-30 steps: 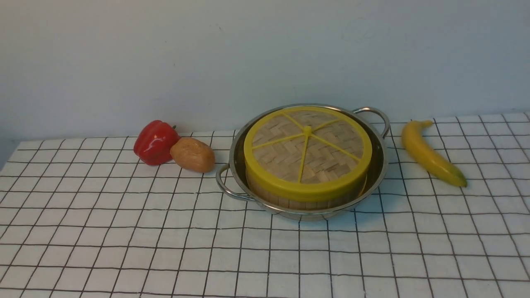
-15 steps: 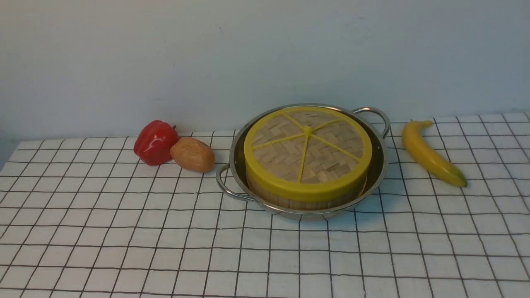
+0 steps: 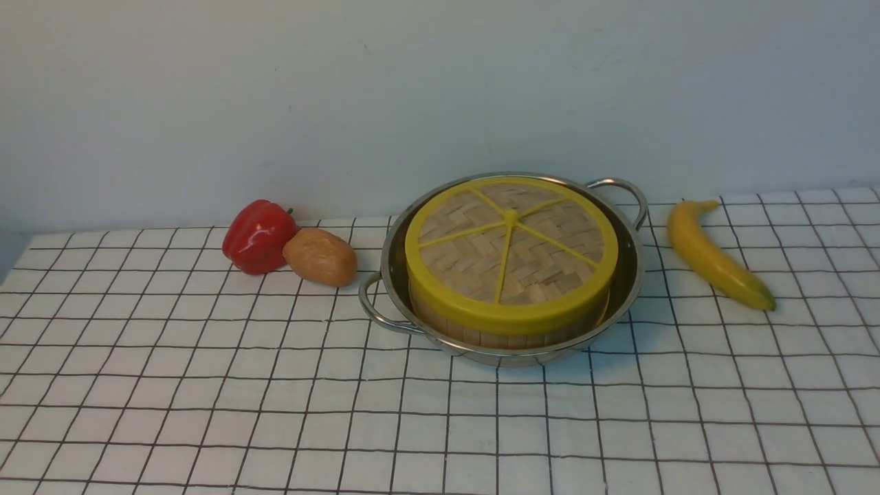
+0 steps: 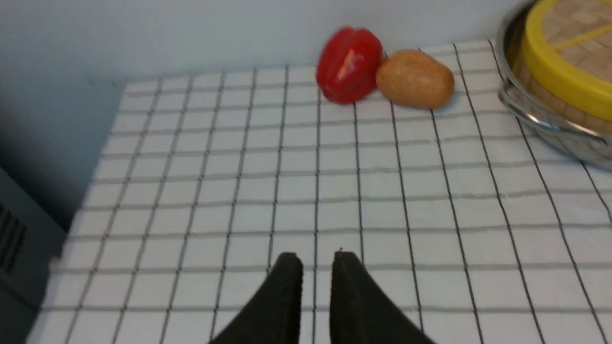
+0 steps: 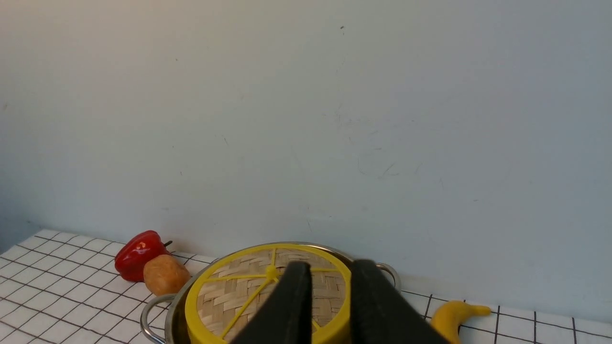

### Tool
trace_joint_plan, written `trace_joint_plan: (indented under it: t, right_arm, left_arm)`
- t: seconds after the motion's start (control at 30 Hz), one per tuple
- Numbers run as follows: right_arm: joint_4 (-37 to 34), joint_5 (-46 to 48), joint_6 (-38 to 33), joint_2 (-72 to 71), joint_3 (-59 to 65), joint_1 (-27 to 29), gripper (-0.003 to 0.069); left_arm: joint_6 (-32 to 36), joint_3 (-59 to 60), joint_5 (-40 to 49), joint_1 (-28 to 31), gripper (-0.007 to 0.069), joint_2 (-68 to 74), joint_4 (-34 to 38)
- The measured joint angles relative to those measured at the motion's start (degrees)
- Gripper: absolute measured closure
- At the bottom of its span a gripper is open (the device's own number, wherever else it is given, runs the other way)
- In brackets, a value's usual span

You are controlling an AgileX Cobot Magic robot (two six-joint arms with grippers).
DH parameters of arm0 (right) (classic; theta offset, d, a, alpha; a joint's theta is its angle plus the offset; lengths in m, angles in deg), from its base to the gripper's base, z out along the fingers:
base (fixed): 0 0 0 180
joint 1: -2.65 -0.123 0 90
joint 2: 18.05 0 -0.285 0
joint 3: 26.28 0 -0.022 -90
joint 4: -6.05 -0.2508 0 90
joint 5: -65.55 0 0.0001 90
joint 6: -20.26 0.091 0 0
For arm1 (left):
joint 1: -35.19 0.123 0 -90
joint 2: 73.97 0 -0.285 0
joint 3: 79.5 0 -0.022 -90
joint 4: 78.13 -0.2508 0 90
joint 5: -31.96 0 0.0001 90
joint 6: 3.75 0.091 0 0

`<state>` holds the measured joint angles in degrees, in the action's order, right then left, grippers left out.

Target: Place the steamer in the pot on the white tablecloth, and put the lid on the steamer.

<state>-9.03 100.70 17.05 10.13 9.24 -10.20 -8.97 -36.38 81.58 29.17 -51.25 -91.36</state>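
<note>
Nearest, the left claw (image 4: 313, 267) hovers over bare white grid-lined tablecloth (image 4: 287, 191), fingers slightly apart, gripping nothing. The right claw (image 5: 330, 282) is likewise a little apart and empty, raised on the near side of the pot. Ahead of it, the flat woven bamboo lid with yellow rim (image 3: 510, 251) sits on the round bamboo steamer (image 3: 509, 333), inside the shiny steel two-handled pot (image 3: 385, 261). The task looks finished. The risk seems small: a careless low sweep could clip the lid askew, or roll the red pepper (image 4: 349, 64) and brown potato (image 4: 415, 79) lying beyond the left claw.
</note>
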Motion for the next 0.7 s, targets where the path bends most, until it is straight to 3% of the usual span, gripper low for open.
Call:
trace_joint_plan:
  t: [0.07, 0.1, 0.13, 0.3, 0.47, 0.7]
  right_arm:
    - [0.0, 0.0, 0.0, 0.0, 0.0, 0.0, 0.0506]
    - [0.0, 0.0, 0.0, 0.0, 0.0, 0.0, 0.0505]
    - [0.0, 0.0, -0.1, 0.0, 0.0, 0.0, 0.0500]
    - [0.0, 0.0, 0.0, 0.0, 0.0, 0.0, 0.0485]
    - [0.0, 0.0, 0.0, 0.0, 0.0, 0.0, 0.0476]
    - [0.0, 0.0, 0.0, 0.0, 0.0, 0.0, 0.0462]
  left_arm:
    - [0.3, 3.9, -11.3, 2.4, 0.0527, -1.0, -1.0]
    - [0.3, 4.8, -12.4, 2.6, 0.0525, -1.3, -1.1]
    - [0.4, 9.5, -21.9, 4.2, 0.0519, -2.6, -1.7]
    - [0.5, 26.2, -38.5, 5.9, 0.0518, -6.8, -4.0]
    - [0.7, 34.0, -42.1, 6.0, 0.0508, -7.5, -4.3]
    - [-1.2, 34.5, -40.8, 6.3, 0.0499, -7.8, -4.1]
